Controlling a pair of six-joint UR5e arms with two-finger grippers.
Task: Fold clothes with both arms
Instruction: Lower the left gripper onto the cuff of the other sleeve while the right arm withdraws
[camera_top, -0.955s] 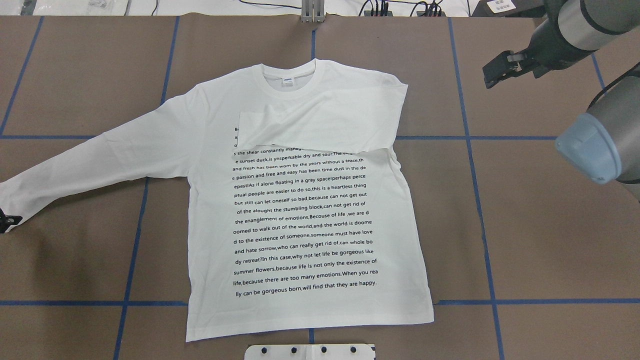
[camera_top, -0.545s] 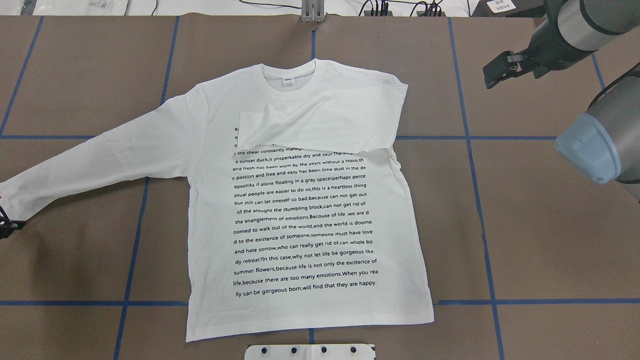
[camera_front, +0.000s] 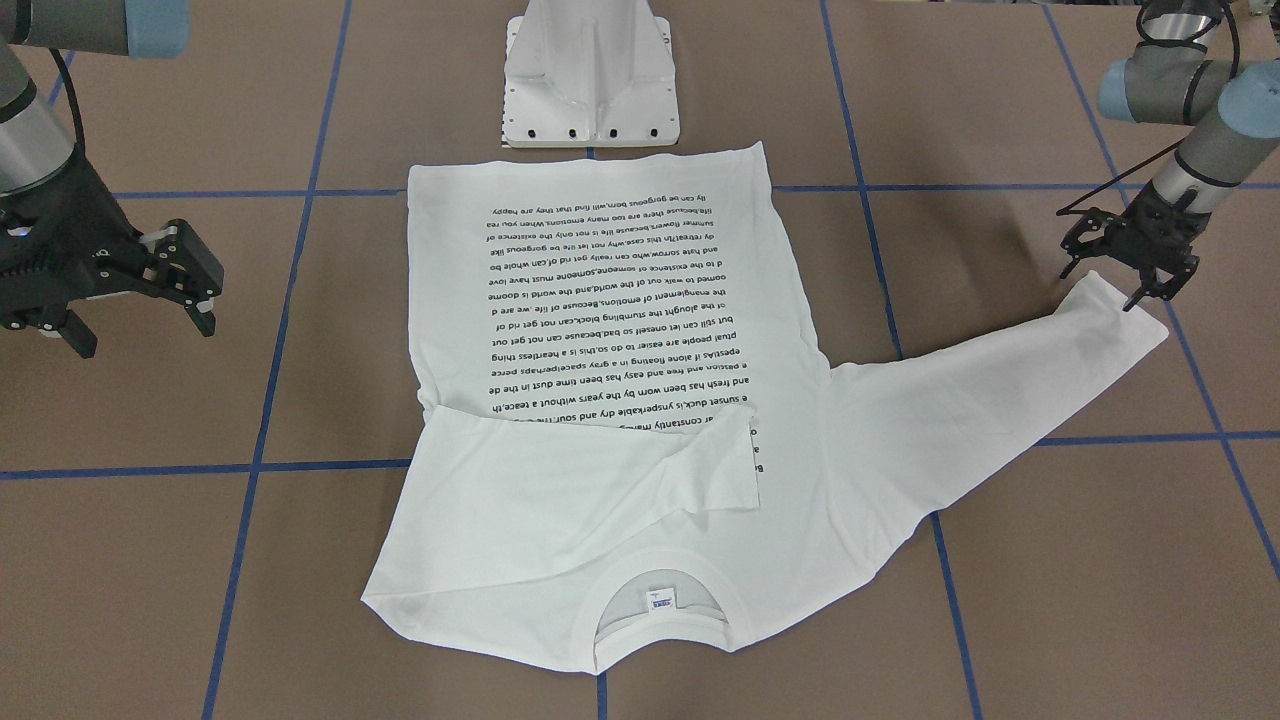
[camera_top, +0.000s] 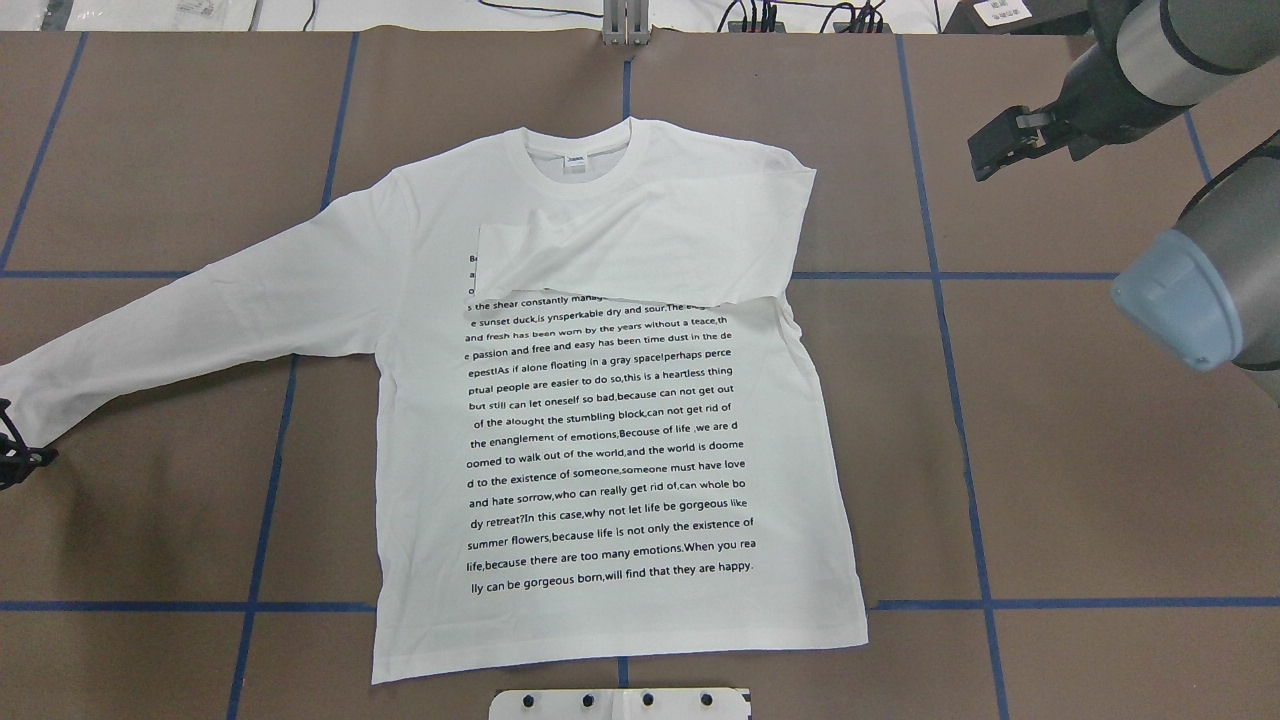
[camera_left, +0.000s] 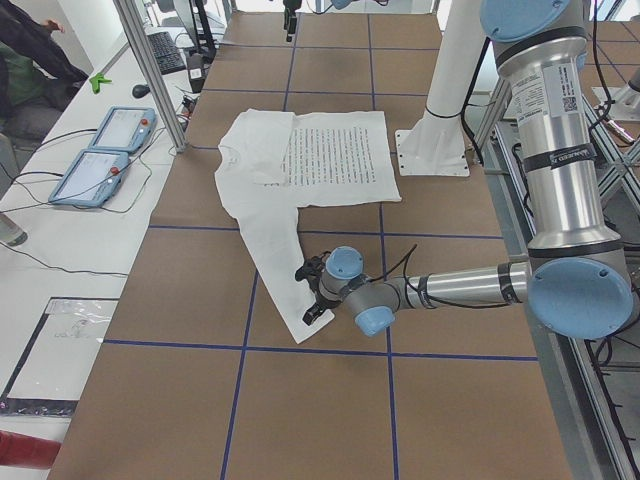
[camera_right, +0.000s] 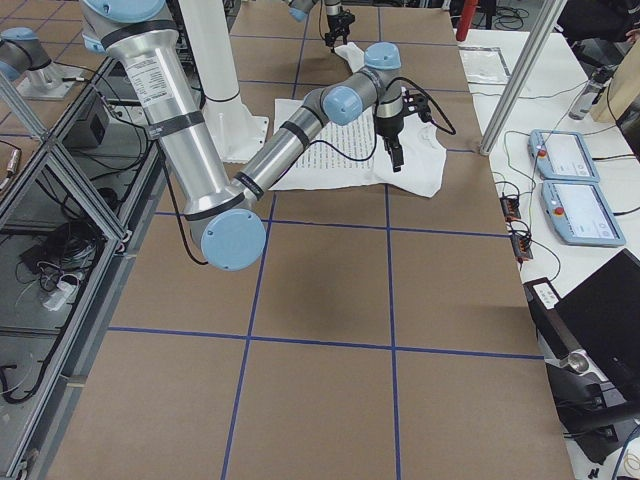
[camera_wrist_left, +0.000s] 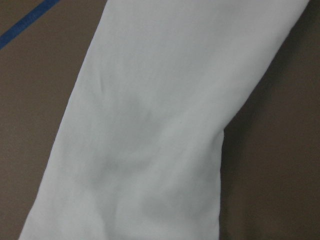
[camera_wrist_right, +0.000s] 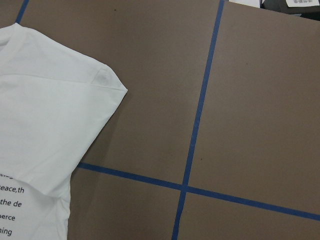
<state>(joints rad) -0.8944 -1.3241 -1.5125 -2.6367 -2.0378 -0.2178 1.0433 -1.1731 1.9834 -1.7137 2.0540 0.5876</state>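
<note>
Exterior front-facing shows one shirt (camera_front: 600, 330), one left tool (camera_front: 1106, 284), one right tool (camera_front: 140, 330).

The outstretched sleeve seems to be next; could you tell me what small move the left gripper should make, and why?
Probably close the left gripper on the cuff. Its jaws stand open at the end of the outstretched sleeve, while the other sleeve already lies folded across the shirt.

Overhead, the frame's edge cuts off most of my left gripper (camera_front: 1102, 283) and the sleeve cuff (camera_front: 1138, 325) beside it. The folded sleeve (camera_top: 630, 255) hides the top lines of print (camera_top: 610, 430). I cannot read the collar label (camera_top: 577, 160); it is too small. My left wrist view is blurred cloth.
</note>
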